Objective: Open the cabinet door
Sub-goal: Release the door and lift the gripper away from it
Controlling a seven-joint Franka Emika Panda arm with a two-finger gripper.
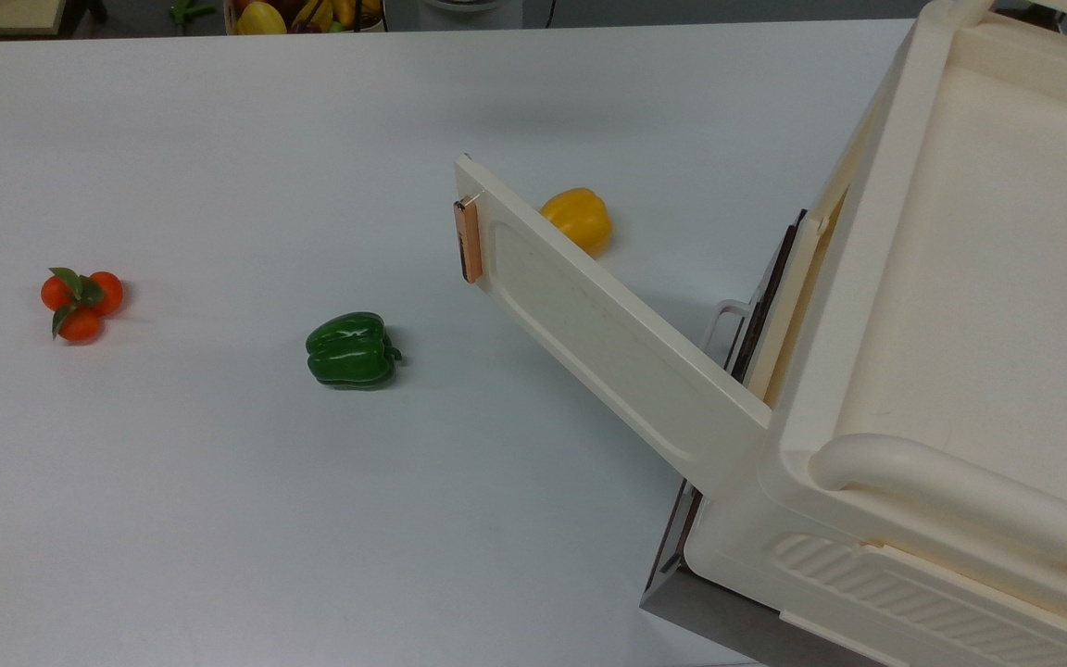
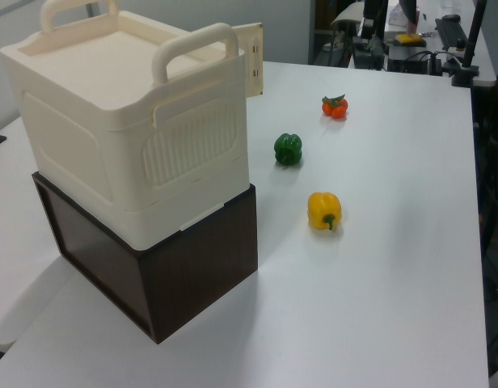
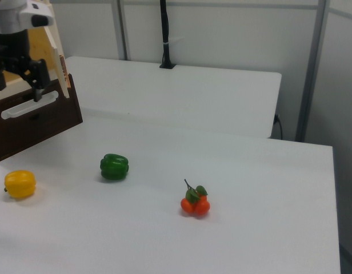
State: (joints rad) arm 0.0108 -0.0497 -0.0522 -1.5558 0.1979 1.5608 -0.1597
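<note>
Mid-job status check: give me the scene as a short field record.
cabinet door: swung open, angled out from the cabinet
handle: copper strip at the door's free end, nothing gripping it
end effector: raised, in the right view's upper left
on table: green pepper, yellow pepper, orange cluster
cabinet base: dark box

The top view looks steeply down; the left and right views look roughly at right angles to each other, sharing the surface (image 2: pixel 394 267).
</note>
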